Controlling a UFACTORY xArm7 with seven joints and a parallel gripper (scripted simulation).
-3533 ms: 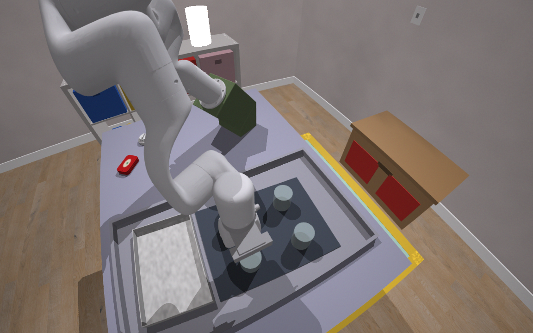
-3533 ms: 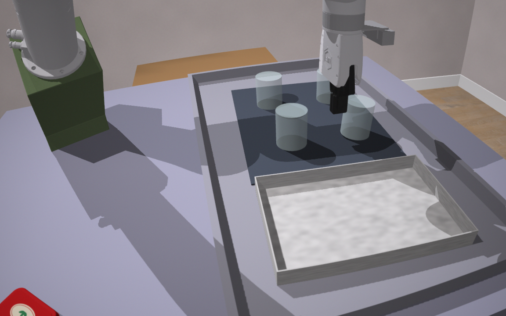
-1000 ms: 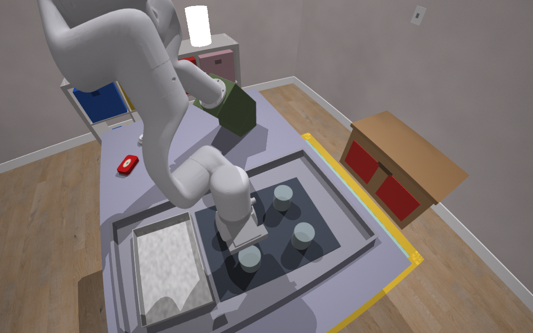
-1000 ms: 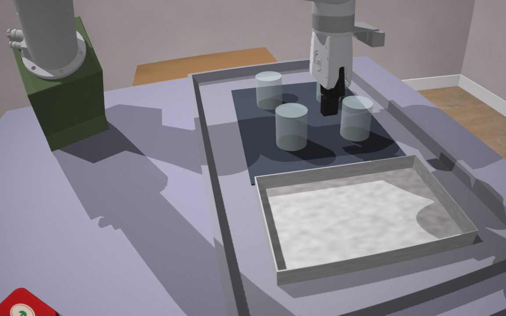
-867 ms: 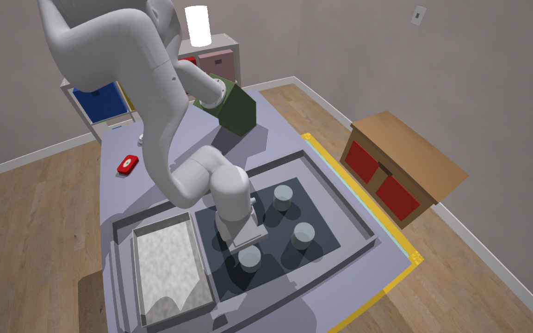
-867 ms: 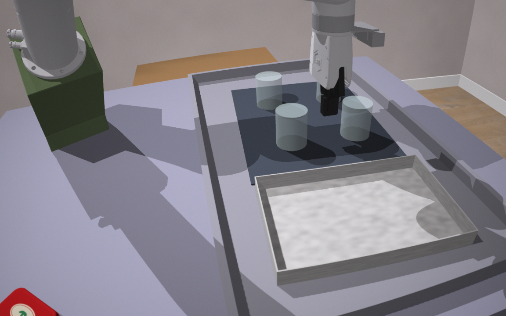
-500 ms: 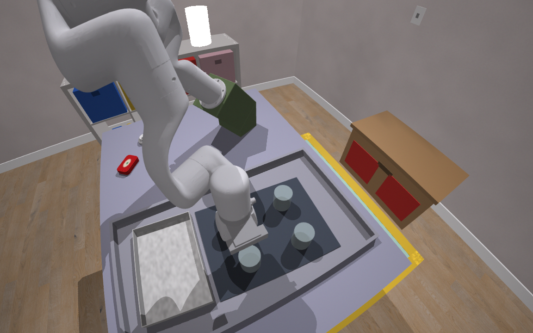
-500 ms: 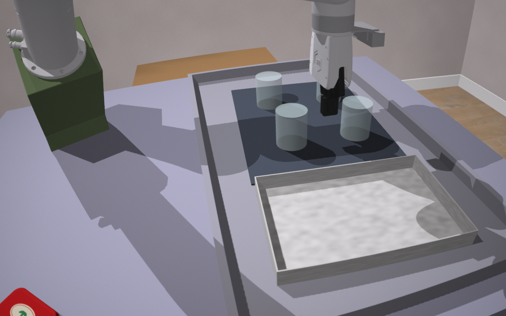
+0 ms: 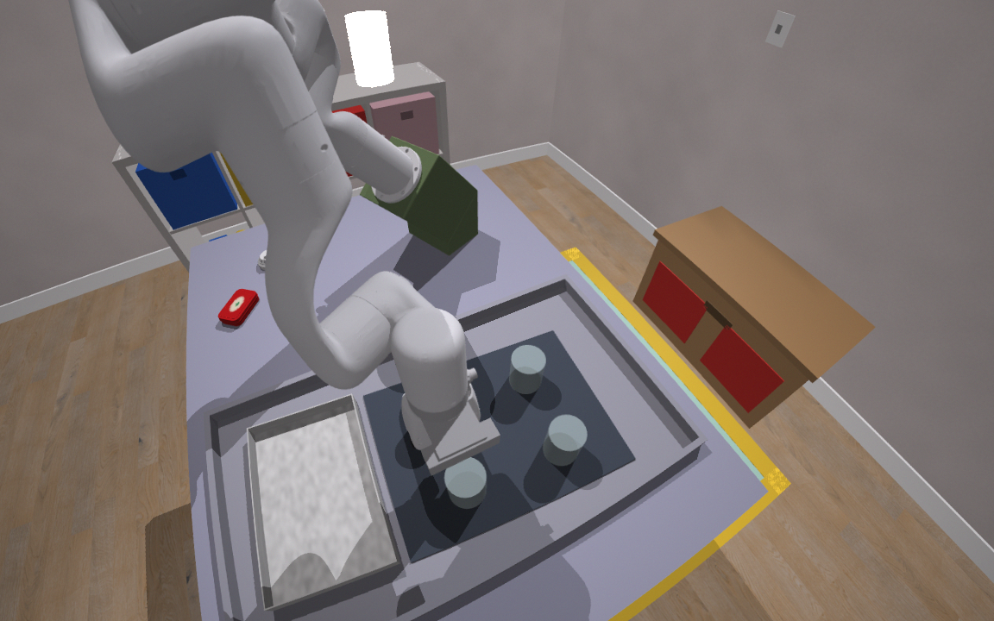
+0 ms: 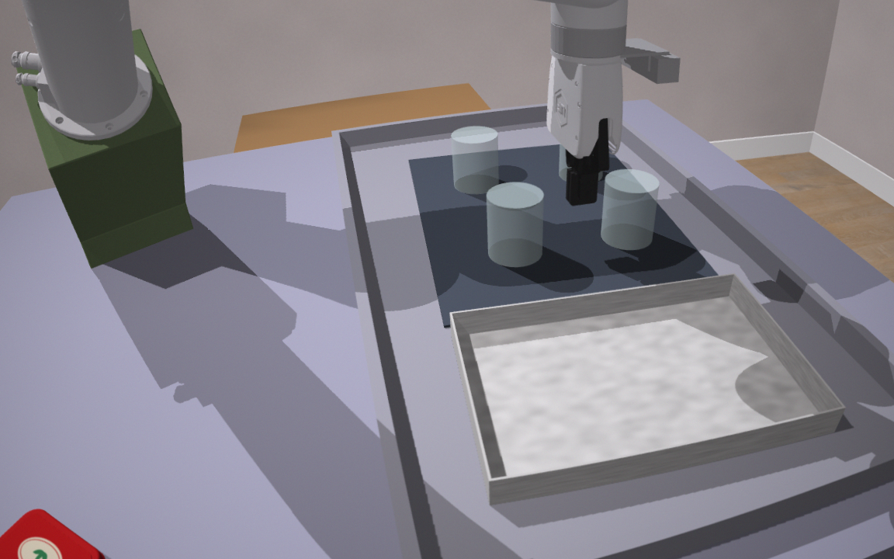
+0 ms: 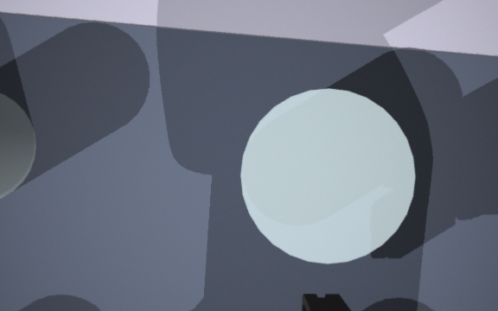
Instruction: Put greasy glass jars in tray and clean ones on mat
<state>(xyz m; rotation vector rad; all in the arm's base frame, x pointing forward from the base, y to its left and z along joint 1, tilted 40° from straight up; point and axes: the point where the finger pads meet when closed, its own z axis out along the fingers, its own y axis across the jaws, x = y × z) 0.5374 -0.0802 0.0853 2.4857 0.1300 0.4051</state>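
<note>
Jaws fully shut, empty; one jar (image 9: 465, 482) (image 10: 629, 208) (image 11: 328, 176) upright on the mat (image 9: 589, 417) (image 10: 450, 229) (image 11: 180, 216), at their four o'clock in the exterior view. There, the tray (image 9: 254, 510) (image 10: 665, 459) lies at the mat's five o'clock.

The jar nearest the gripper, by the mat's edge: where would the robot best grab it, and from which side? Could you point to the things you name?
Probably around its upper sides, coming from straight above. The jar (image 9: 465, 482) (image 10: 628, 210) (image 11: 328, 176) stands upright, with round, smooth, straight walls and no handle. The gripper (image 10: 581, 201) points down but is shut, so it would need opening first.
</note>
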